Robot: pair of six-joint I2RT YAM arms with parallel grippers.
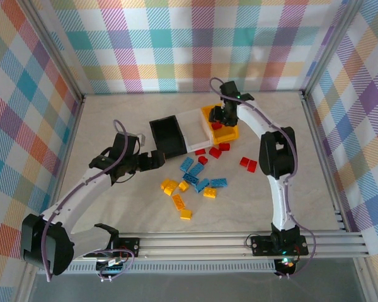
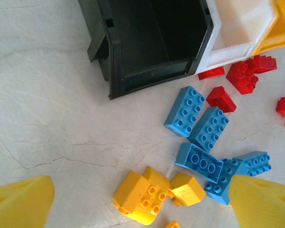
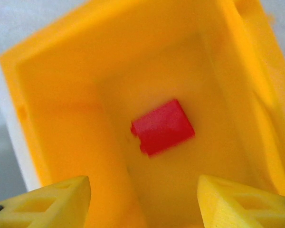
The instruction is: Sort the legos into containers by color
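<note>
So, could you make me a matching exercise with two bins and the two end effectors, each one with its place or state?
1. yellow bin
2. black bin
3. left end effector
4. right end effector

A. open, over the yellow bin
B. leftmost of the three bins
C. holds a red brick
D. open, close to the black bin

Pairs: 1-C, 2-B, 3-D, 4-A

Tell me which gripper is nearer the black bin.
Left. The left gripper sits right beside the black bin; the right gripper hangs over the orange bin.
</note>
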